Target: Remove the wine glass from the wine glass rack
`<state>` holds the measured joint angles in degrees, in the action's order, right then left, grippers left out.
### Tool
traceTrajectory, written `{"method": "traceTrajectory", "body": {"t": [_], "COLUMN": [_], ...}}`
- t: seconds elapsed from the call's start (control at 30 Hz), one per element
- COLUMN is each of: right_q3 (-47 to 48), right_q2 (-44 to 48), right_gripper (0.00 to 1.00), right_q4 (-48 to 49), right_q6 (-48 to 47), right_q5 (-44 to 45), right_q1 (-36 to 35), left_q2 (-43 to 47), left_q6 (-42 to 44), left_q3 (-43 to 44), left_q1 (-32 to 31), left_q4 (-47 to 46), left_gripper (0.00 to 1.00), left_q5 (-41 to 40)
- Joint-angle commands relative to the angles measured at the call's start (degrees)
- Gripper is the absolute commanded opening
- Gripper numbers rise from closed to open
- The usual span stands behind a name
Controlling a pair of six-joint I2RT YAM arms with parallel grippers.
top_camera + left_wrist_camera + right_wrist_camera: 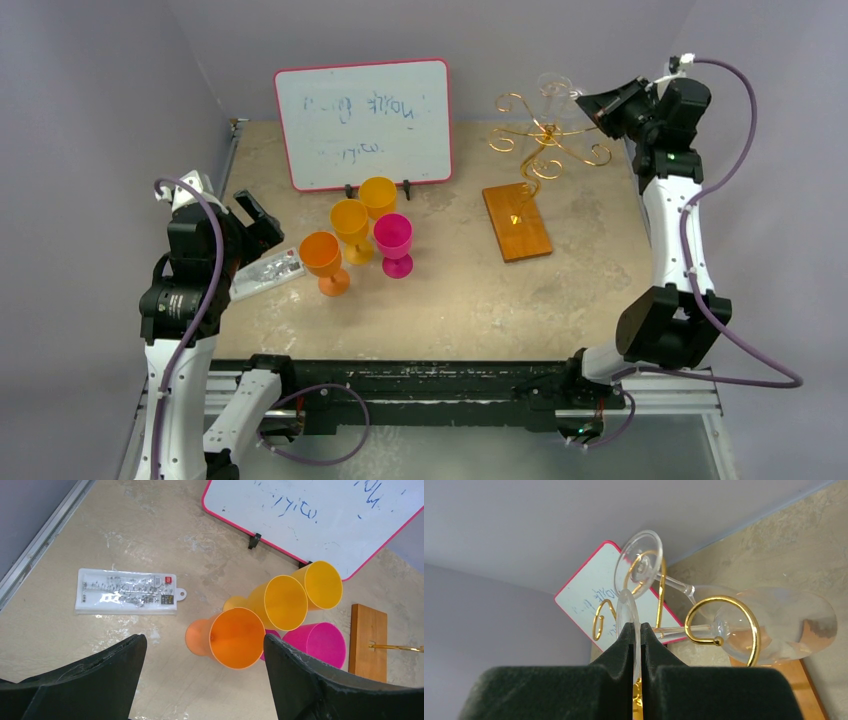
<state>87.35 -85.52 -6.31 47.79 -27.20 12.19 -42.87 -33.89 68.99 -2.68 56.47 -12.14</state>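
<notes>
The wine glass rack (545,140) is a gold scroll-arm stand on a wooden base (517,222) at the back right of the table. A clear wine glass (784,622) hangs sideways from it, its stem passing through a gold curl (720,598). My right gripper (634,626) is shut on the thin foot disc (626,605) of that glass, up at the rack's right arm (592,108). A second clear glass (640,562) hangs just behind. My left gripper (205,645) stands open and empty over the table at the left (255,215), near the orange cup.
A red-framed whiteboard (365,122) stands at the back. In front of it is a cluster of cups: orange (322,258), two yellow (350,225) and pink (393,240). A clear plastic packet (127,591) lies by the left gripper. The grey wall is close behind the rack.
</notes>
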Motion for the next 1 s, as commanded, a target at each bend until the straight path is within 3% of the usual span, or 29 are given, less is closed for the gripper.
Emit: {"method": "traceTrajectory", "body": {"t": [0.0, 0.33, 0.63, 0.87, 0.97], "right_q3": [5.11, 6.66, 5.16, 4.71, 3.81], "right_q2": [0.67, 0.29, -1.40, 1.60, 2.90], "right_gripper": [0.00, 0.00, 0.00, 0.00, 0.00], "right_q4": [6.10, 7.47, 9.74, 9.07, 10.16], "right_q6": [0.54, 0.73, 2.49, 1.53, 0.88], "right_q5": [-1.32, 2.31, -2.15, 9.38, 13.76], "right_q1": [0.21, 0.21, 0.26, 0.26, 0.28], "left_q2": [-0.10, -0.21, 0.36, 0.77, 0.84], "left_q6": [-0.95, -1.08, -0.62, 0.11, 0.39], "left_q3": [0.00, -0.26, -0.53, -0.60, -0.49], "left_q1": [0.21, 0.21, 0.22, 0.22, 0.22], "left_q4": [-1.75, -2.06, -2.88, -3.99, -4.00], "left_gripper": [0.86, 0.86, 0.87, 0.89, 0.95], "left_q5": [0.98, 1.00, 2.35, 4.89, 5.75]}}
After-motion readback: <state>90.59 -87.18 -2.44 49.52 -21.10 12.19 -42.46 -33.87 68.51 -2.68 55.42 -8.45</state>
